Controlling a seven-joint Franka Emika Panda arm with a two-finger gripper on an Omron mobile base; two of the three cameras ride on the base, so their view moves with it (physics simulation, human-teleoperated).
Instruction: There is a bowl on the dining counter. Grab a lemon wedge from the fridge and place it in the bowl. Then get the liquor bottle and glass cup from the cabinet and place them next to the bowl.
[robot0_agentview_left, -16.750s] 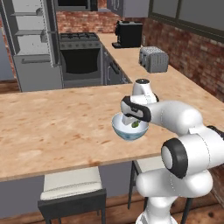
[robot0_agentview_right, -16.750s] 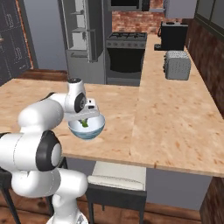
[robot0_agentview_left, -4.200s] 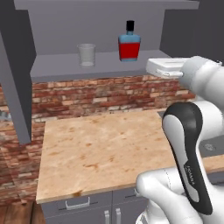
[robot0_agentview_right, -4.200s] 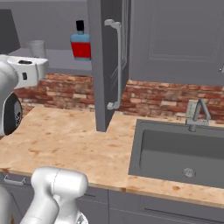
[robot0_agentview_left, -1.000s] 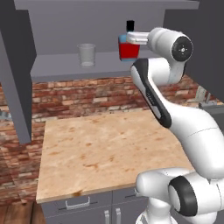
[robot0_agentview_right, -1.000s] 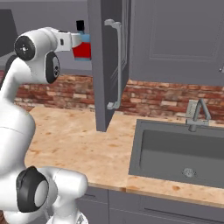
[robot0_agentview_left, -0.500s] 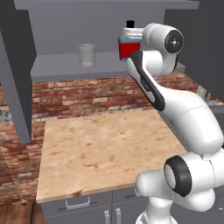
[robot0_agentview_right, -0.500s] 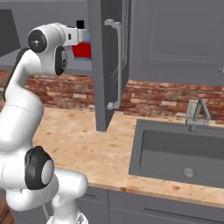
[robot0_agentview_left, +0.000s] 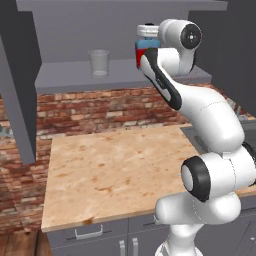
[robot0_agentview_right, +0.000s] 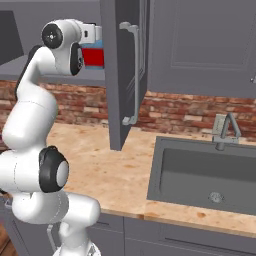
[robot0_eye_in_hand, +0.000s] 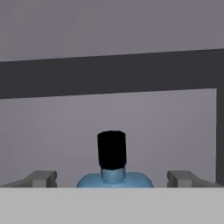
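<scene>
The cabinet (robot0_agentview_left: 120, 75) stands open. On its grey shelf sits the liquor bottle (robot0_agentview_left: 141, 51), red with blue shoulders, partly behind my hand. From the right base view its red side (robot0_agentview_right: 93, 56) shows beside the open door. The glass cup (robot0_agentview_left: 99, 62) stands on the same shelf, left of the bottle and apart from it. My gripper (robot0_eye_in_hand: 113, 179) is open at the bottle's top. One fingertip (robot0_eye_in_hand: 42, 178) is on each side of the blue shoulders (robot0_eye_in_hand: 114, 179), with the black cap (robot0_eye_in_hand: 111, 149) centred between them. The hand (robot0_agentview_left: 147, 31) is level with the bottle's neck.
The open cabinet door (robot0_agentview_right: 122, 75) with its bar handle hangs just right of the hand. Another door (robot0_agentview_left: 19, 85) hangs at the left. Below lies a wood-grain counter (robot0_agentview_left: 115, 170) against a brick wall, with a sink (robot0_agentview_right: 205, 172) and faucet (robot0_agentview_right: 223, 130) to the right.
The hand has risen a little and settled at the top of the bottle, and the upper arm has swung round behind it. The jaws stay open; bottle and cup have not moved.
</scene>
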